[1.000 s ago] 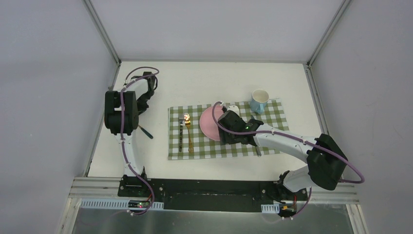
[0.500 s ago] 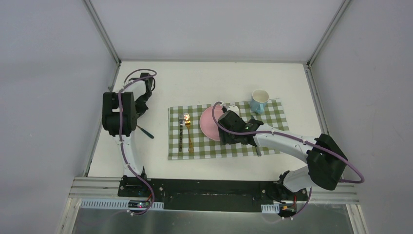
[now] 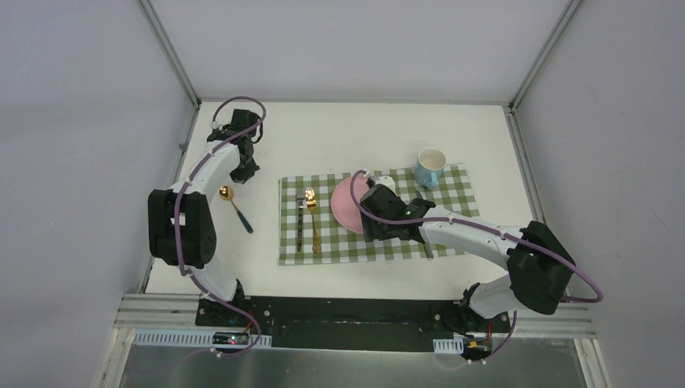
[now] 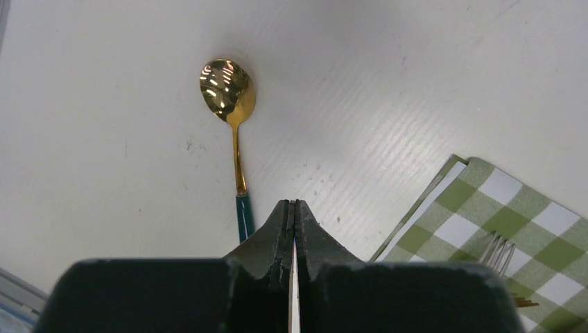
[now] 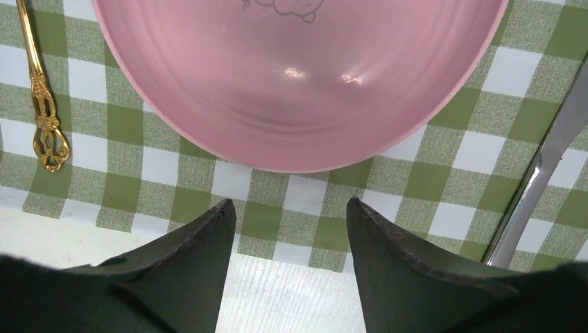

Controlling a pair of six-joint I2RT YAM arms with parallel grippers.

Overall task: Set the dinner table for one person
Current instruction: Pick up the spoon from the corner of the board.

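Observation:
The white dinner table [image 3: 355,133] carries a green-and-white checked cloth [image 3: 452,202]. On the cloth lie a pink plate [image 3: 346,204], a silver fork [image 3: 300,218] and a gold piece of cutlery [image 3: 314,230]. A gold spoon with a teal handle [image 3: 235,207] lies on the bare table left of the cloth and also shows in the left wrist view [image 4: 233,118]. My left gripper [image 3: 247,167] is shut and empty above the table, beyond the spoon [image 4: 292,203]. My right gripper [image 5: 290,208] is open and empty over the cloth's near edge, just short of the plate [image 5: 298,76].
A light blue cup [image 3: 430,167] stands at the cloth's far right corner. A knife [image 5: 548,173] lies on the cloth right of the plate. The gold handle [image 5: 43,104] lies left of the plate. Aluminium rails edge the table.
My left arm has lifted, its elbow swinging out to the near left, and uncovered the spoon's gold bowl on the table. The right arm and the things on the cloth have not moved.

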